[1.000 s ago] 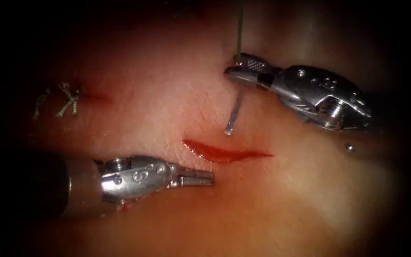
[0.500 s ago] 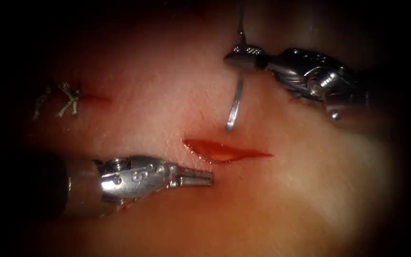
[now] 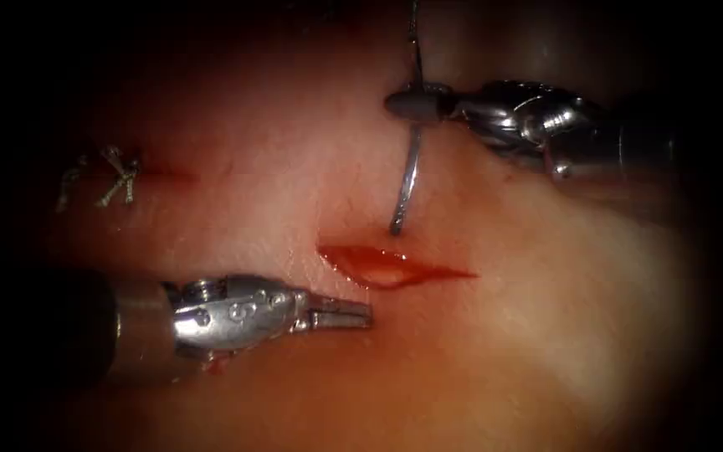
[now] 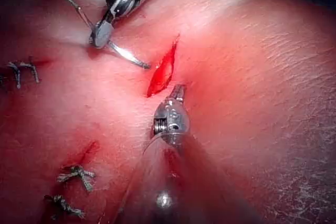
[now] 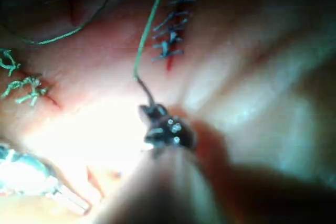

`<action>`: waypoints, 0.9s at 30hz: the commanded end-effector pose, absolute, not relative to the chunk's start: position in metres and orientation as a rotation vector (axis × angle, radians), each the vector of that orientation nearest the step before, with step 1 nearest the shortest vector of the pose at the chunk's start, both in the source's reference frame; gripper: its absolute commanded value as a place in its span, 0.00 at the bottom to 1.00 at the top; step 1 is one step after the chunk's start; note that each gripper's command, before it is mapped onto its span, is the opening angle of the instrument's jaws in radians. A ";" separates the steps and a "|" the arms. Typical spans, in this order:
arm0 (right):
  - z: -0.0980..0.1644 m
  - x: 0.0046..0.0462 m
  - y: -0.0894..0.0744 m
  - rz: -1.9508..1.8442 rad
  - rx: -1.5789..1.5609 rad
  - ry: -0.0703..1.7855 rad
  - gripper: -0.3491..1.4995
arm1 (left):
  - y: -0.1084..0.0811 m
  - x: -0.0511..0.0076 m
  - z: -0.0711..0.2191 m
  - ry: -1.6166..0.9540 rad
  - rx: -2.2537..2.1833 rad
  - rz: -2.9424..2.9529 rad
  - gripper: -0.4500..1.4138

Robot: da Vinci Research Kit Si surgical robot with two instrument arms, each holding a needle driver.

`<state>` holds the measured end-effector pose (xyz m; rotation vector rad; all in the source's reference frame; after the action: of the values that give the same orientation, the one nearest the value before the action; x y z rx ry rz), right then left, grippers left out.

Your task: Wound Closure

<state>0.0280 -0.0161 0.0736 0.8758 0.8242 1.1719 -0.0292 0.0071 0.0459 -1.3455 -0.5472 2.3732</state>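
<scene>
Pale tissue point(image 3: 294, 167) as ground | cut point(image 3: 391, 265) unstitched, red fluid point(image 3: 370, 261) pooled within | needle point(image 3: 407, 180) pinched near its thread end by right end effector point(image 3: 407, 105), tip embedded just above the cut, out of sight | left end effector point(image 3: 353, 314) pressed together, nothing held | older stitches point(image 3: 115, 176) already placed.

The right gripper point(image 3: 407, 105) reaches in from the right on a nearly level shaft, wrist rolled, jaws clamped on the needle point(image 3: 407, 180) near its rear end. The left gripper point(image 3: 360, 314) lies low, pointing right, jaws closed together and holding nothing, its wrist straight.
</scene>
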 end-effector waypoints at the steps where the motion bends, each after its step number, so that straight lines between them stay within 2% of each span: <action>1: 0.074 0.0289 -0.016 1.175 0.895 0.826 0.00 | 0.007 -0.0297 0.047 -0.546 -1.348 2.373 0.00; 27: 0.074 0.0305 -0.019 1.267 1.146 0.782 0.00 | 0.007 -0.0294 0.047 -0.535 -1.357 2.405 0.00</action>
<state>0.0296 -0.0194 0.0733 1.1406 0.7785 1.2683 -0.0288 0.0070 0.0459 -1.3545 -0.5350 2.4050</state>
